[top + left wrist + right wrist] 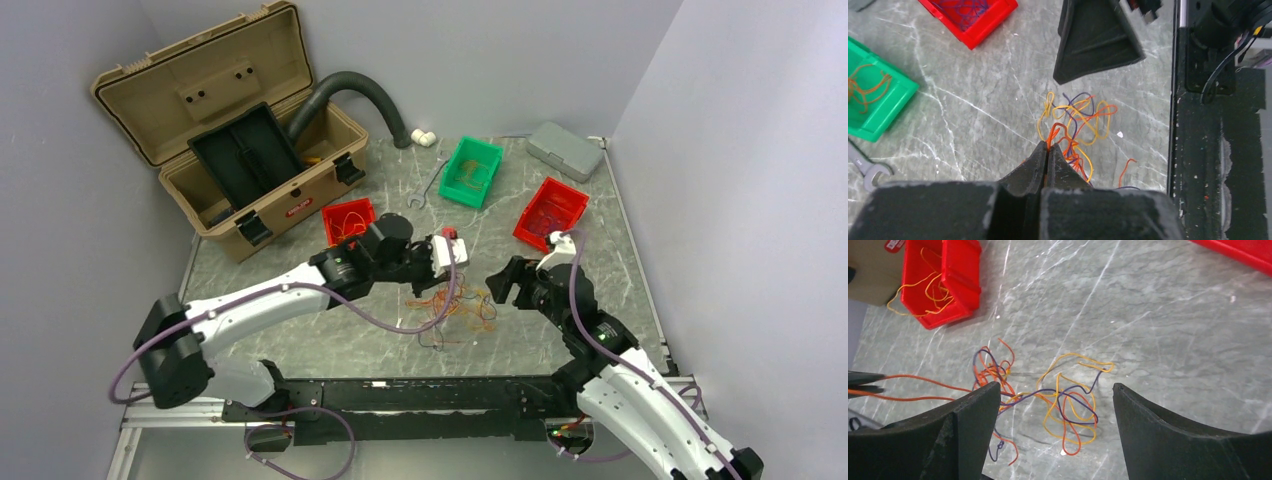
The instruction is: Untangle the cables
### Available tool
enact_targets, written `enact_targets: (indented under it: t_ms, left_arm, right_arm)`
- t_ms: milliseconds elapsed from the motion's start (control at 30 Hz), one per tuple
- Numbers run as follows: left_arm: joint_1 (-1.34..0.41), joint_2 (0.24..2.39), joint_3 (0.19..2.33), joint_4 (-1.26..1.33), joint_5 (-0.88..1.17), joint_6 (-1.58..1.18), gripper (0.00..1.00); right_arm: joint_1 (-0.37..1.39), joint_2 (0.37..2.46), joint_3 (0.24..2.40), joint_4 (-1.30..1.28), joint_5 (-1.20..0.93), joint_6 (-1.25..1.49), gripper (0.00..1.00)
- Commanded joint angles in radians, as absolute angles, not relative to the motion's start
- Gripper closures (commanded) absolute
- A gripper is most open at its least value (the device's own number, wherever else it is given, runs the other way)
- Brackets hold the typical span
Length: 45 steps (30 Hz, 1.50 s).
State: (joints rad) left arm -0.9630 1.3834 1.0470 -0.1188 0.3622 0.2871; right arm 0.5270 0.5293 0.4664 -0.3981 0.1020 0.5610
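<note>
The cables (455, 310) are a loose tangle of orange, yellow, red and purple wires on the marble table, between my two grippers. My left gripper (1049, 147) is shut on an orange strand that rises out of the tangle (1078, 117); in the top view it (432, 280) hangs over the tangle's left side. My right gripper (1055, 386) is open and empty, with its jaws wide apart above the tangle (1063, 400). In the top view it (503, 283) sits just right of the wires. The taut orange strand (923, 382) runs off to the left.
A red bin (348, 220) holding yellow wire stands behind the left gripper. A green bin (472, 170) with brownish wire, a second red bin (550, 212), a grey case (565, 150), a wrench (430, 185), an open tan toolbox (230, 130) and a dark hose (360, 95) stand further back.
</note>
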Motion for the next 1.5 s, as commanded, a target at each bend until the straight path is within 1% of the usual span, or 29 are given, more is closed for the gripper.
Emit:
enact_targets:
  t_ms: [0, 167, 267, 367, 600, 733, 967, 1133, 1167, 1267, 1367, 1467]
  left_arm:
    - [-0.965, 1.248, 1.015, -0.121, 0.329, 0.227, 1.0]
    - [-0.965, 1.205, 1.031, -0.157, 0.31, 0.198, 1.0]
    - [-0.965, 1.207, 1.062, -0.209, 0.315, 0.181, 1.0]
    - [-0.965, 1.215, 1.093, -0.24, 0.304, 0.147, 1.0]
    - [-0.965, 1.202, 1.095, -0.239, 0.305, 0.105, 1.0]
    - [-0.965, 1.184, 1.096, -0.247, 0.318, 0.103, 1.0]
    - [-0.965, 1.161, 1.109, -0.264, 0.327, 0.097, 1.0]
    - [-0.965, 1.137, 1.104, -0.26, 0.345, 0.099, 1.0]
    - [-0.965, 1.13, 1.102, -0.259, 0.341, 0.099, 1.0]
    - [-0.965, 1.101, 1.095, -0.249, 0.309, 0.091, 1.0]
    - [-0.965, 1.056, 1.085, -0.236, 0.26, 0.095, 1.0]
    - [-0.965, 1.007, 1.074, -0.225, 0.196, 0.105, 1.0]
  right_arm:
    - [0.527, 0.546, 0.431, -0.225, -0.019, 0.555, 0.15]
    - [0.528, 0.539, 0.363, -0.078, -0.119, 0.551, 0.15]
    - [0.529, 0.561, 0.346, 0.01, -0.243, 0.512, 0.16]
    - [0.533, 0.585, 0.337, 0.075, -0.306, 0.49, 0.16]
    - [0.55, 0.654, 0.316, 0.153, -0.317, 0.47, 0.17]
    - [0.571, 0.709, 0.308, 0.218, -0.354, 0.436, 0.19]
    - [0.654, 0.829, 0.335, 0.29, -0.376, 0.371, 0.21]
    - [0.727, 0.91, 0.361, 0.336, -0.343, 0.355, 0.22]
    - [0.736, 0.927, 0.365, 0.345, -0.336, 0.359, 0.24]
    - [0.748, 0.971, 0.372, 0.352, -0.306, 0.379, 0.36]
    - [0.75, 0.989, 0.373, 0.31, -0.201, 0.421, 0.46]
    - [0.75, 0.99, 0.38, 0.205, -0.023, 0.474, 0.63]
